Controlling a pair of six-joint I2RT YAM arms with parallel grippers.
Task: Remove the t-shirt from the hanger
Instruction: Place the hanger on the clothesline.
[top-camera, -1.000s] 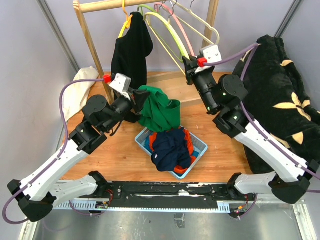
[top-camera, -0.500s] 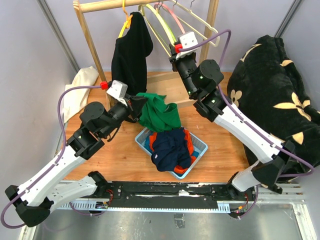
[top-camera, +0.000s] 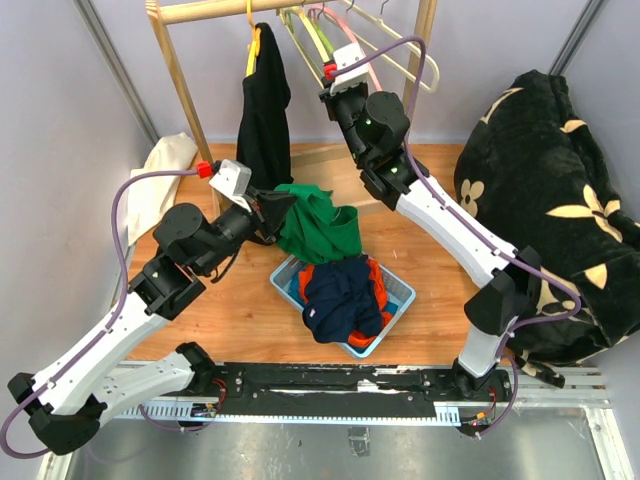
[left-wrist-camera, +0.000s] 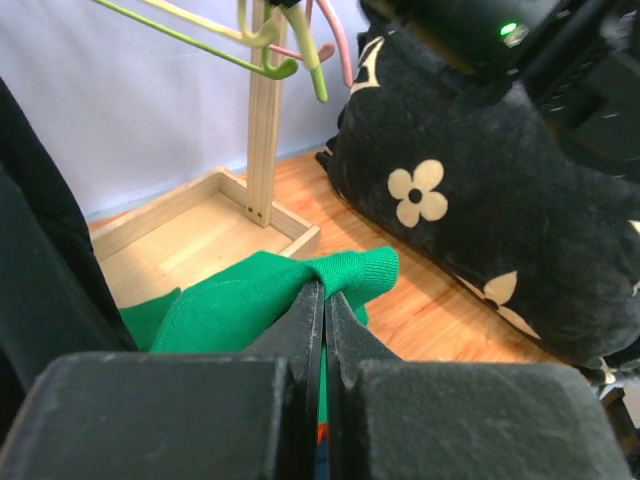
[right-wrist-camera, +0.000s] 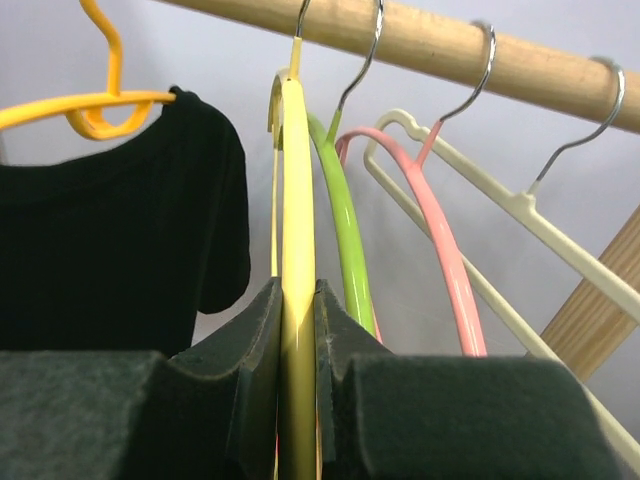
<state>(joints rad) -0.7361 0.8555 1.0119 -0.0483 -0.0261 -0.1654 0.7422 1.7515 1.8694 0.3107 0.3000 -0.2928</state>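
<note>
A green t-shirt (top-camera: 320, 225) hangs bunched over the basket, off any hanger. My left gripper (top-camera: 283, 205) is shut on a fold of the green t-shirt (left-wrist-camera: 250, 300); its jaws (left-wrist-camera: 322, 285) pinch the cloth tight. My right gripper (top-camera: 325, 48) is raised at the rack and shut on a pale yellow hanger (right-wrist-camera: 297, 180), whose hook sits at the wooden rod (right-wrist-camera: 450, 45). In the right wrist view the right gripper (right-wrist-camera: 297, 290) clamps the hanger's arm. A black t-shirt (top-camera: 262, 110) still hangs on an orange-yellow hanger (right-wrist-camera: 90, 105) to its left.
Green (right-wrist-camera: 345, 230), pink (right-wrist-camera: 440, 250) and cream (right-wrist-camera: 520, 210) hangers hang bare on the rod. A blue basket (top-camera: 398, 298) holds navy and orange clothes. A black flowered blanket (top-camera: 560, 200) fills the right side. White cloth (top-camera: 165, 180) lies at the left by the rack post (top-camera: 185, 90).
My right arm has swung back and left, carrying the yellow hanger to the rod. The black t-shirt has turned edge-on. My left gripper has barely moved with the green t-shirt.
</note>
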